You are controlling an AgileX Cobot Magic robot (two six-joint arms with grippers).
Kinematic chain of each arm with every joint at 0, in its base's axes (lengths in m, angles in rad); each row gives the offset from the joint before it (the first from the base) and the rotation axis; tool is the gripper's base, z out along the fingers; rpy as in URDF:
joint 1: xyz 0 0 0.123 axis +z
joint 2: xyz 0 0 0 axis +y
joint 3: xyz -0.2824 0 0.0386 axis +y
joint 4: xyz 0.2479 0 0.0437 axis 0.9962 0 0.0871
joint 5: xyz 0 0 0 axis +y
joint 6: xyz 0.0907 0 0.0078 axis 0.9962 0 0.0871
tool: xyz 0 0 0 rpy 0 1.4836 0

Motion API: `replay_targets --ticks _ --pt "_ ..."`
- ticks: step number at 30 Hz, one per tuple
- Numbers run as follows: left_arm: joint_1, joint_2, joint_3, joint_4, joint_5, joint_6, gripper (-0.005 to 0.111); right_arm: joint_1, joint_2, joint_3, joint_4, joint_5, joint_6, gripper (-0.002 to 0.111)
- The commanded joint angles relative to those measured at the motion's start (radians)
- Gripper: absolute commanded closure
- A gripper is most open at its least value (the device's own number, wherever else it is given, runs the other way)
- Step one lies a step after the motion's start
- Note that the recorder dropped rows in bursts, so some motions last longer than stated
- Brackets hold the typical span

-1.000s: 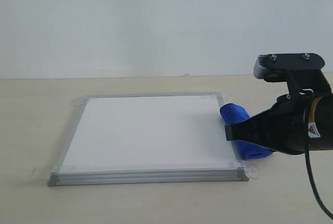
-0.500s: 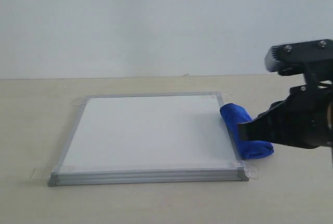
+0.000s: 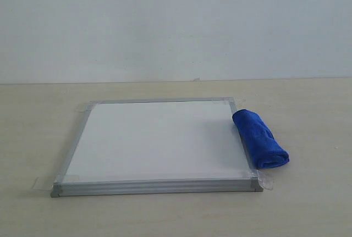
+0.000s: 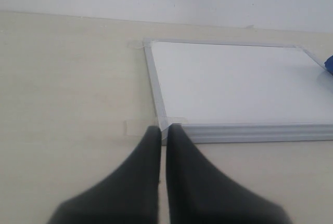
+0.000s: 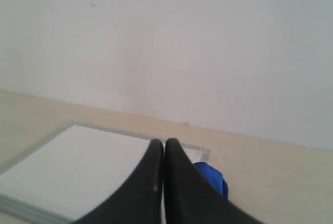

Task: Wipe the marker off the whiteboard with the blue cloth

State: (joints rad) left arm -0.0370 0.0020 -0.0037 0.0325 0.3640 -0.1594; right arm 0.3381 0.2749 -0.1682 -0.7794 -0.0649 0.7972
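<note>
The left pincer has its 2 dark fingers pressed together on nothing, tips aimed at a taped corner of the whiteboard; the board lies flat on the pale desk, its face plain white inside a silver-grey frame, clear tape tabs at the corners; the blue cloth lies rolled on the desk, touching the board's right edge; the right pincer is likewise closed and empty, raised above the desk, with board and cloth beyond its tips.

Soft, even light — seemingly hazy
</note>
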Motion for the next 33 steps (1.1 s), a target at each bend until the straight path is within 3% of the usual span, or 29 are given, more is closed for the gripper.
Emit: replay_targets --ticks 1,7,15,24,27,31,33 --pt "-0.002 -0.002 0.004 0.005 -0.005 -0.007 0.103 -0.042 -0.191 0.108 -0.012 -0.024 -0.004 0.108" --pt "-0.002 -0.002 0.004 0.005 -0.005 -0.007 0.103 -0.054 -0.275 0.168 -0.012 -0.08 -0.004 0.108" --pt "-0.002 -0.002 0.004 0.005 -0.005 -0.007 0.103 -0.209 -0.275 0.168 0.012 -0.081 0.004 0.108" --pt "-0.002 -0.002 0.004 0.005 -0.005 -0.007 0.103 -0.217 -0.275 0.168 0.018 -0.061 0.004 0.108" --pt "-0.002 -0.002 0.004 0.005 -0.005 -0.007 0.103 -0.217 -0.275 0.168 0.195 -0.023 -0.092 0.108" --pt "-0.002 -0.002 0.004 0.005 -0.005 -0.007 0.103 -0.217 -0.275 0.168 0.629 0.048 -0.528 0.108" --pt "-0.002 -0.002 0.004 0.005 -0.005 -0.007 0.103 -0.217 -0.275 0.168 0.695 0.077 -0.628 0.108"
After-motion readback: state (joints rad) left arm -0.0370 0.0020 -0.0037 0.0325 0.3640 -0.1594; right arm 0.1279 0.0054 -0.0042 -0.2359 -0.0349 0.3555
